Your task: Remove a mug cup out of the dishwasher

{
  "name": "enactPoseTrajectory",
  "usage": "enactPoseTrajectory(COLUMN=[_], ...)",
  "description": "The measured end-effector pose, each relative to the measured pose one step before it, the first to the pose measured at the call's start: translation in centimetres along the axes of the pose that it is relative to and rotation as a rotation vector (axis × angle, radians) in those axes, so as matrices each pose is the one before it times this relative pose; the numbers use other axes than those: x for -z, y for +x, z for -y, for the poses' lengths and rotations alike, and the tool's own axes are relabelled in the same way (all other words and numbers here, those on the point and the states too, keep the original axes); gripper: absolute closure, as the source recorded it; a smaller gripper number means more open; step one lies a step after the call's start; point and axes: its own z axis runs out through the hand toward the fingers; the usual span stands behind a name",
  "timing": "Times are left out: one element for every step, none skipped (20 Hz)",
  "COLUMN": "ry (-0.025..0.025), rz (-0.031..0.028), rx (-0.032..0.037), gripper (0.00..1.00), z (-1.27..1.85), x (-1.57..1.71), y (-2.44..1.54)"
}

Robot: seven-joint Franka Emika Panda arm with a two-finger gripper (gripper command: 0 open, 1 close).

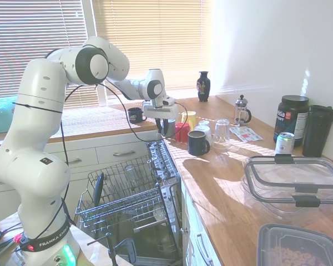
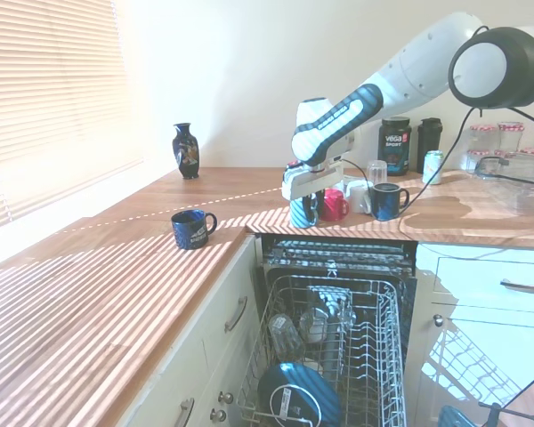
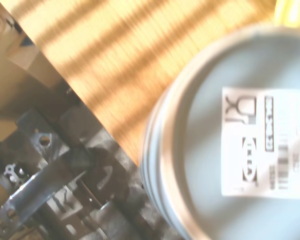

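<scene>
- Two exterior views show the gripper (image 2: 304,203) over the wooden countertop (image 2: 116,267) at the edge above the open dishwasher (image 2: 334,356), its fingers closed on the mug cup (image 2: 303,212), which is upside down with its rim just at the wood.
- Only the wrist view shows the mug's grey base (image 3: 240,150) close up, carrying a white label (image 3: 262,142) with a barcode; the print is too blurred to read.
- Only the second exterior view looks down into the pulled-out wire rack (image 2: 374,356), where a clear glass (image 2: 287,336) and a dark round item lie.
- From the first exterior view the mug cup (image 1: 168,128) is mostly hidden behind the gripper (image 1: 162,123); just beside it stand a red mug (image 1: 182,132) and a dark navy mug (image 1: 198,142).
- Whether the rim actually touches the counter is hard to make out.
- Its wall reads as dull grey and cylindrical, with faint ridges near the base edge.
</scene>
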Motion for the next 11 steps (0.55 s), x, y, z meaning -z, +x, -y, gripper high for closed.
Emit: enactPoseTrajectory(ry=[0.00137,0.00172,0.00259,0.00443,0.00641,0.00724,0.00505,0.00152,-0.00482,-0.01019,-0.00985], rz=[-0.00131,-0.0017,-0.0026,-0.00393,-0.00591,-0.00734,-0.00752,-0.008,-0.00765,-0.00519,-0.00235], rx=[-0.00026,0.00003,-0.00015,0.00059,0.00199,0.00059,-0.00247,0.00106,-0.00155,-0.00626,-0.00479], gripper=[0.0,0.0,0.0,0.0,0.0,0.0,0.0,0.0,0.0,0.0,0.0], z=[0.053,0.064,0.086,0.114,0.172,0.177,0.105,-0.06,-0.29,-0.505,-0.694], x=[0.082,0.093,0.206,0.396,0.635,0.83,0.925,0.899,0.75,0.533,0.476], y=[0.025,0.002,-0.029,-0.064,-0.142,-0.267,-0.39,-0.506,-0.701,-0.876,-0.874])
